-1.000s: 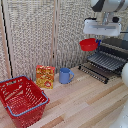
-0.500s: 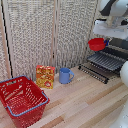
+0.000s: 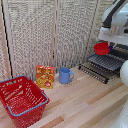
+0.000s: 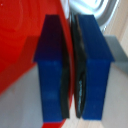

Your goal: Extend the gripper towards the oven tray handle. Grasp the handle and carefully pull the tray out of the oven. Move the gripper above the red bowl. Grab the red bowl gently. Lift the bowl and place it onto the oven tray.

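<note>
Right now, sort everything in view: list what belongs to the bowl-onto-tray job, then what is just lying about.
Belongs to the job:
red bowl, pinched by its rim in the end effector
tray, pulled out
oven

Just lying about:
blue mug
red shopping basket
orange box

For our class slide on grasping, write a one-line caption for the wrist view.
Two blue gripper fingers pinch the thin rim of the round red plastic bowl.
</note>
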{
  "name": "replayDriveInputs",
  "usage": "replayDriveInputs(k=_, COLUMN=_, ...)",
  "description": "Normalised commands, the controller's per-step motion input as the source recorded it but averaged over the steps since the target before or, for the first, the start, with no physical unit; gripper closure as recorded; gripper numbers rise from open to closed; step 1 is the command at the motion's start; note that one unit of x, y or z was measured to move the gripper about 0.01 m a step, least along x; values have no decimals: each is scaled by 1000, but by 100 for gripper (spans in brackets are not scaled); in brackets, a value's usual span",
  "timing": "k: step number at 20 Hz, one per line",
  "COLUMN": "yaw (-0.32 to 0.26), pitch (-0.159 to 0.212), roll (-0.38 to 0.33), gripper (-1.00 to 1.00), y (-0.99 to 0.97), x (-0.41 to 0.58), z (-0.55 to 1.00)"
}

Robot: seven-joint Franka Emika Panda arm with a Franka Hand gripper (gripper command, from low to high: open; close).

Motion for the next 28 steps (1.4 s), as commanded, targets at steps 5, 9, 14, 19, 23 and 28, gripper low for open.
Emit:
replayDriveInputs(k=5, yaw=-76, pitch=-21, roll=19, gripper=100, y=-551, x=129, z=-151)
replayDriveInputs(k=9, yaw=-16, pitch=0, roll=0, gripper=100, y=-94, x=46, z=-258)
replayDriveInputs(k=14, yaw=-12, pitch=-12, roll=-2, gripper=-100, y=0, x=0, z=-53)
replayDriveInputs(k=19, yaw=10, pitch=-59, roll=-8, gripper=-100, y=-61, x=0, z=66)
replayDriveInputs(k=23, yaw=-56, pitch=-93, roll=0, gripper=-100, y=-118, x=-2, z=302)
replayDriveInputs(k=28, yaw=-117, pitch=-22, roll=0, gripper=-100, y=14, x=31, z=569)
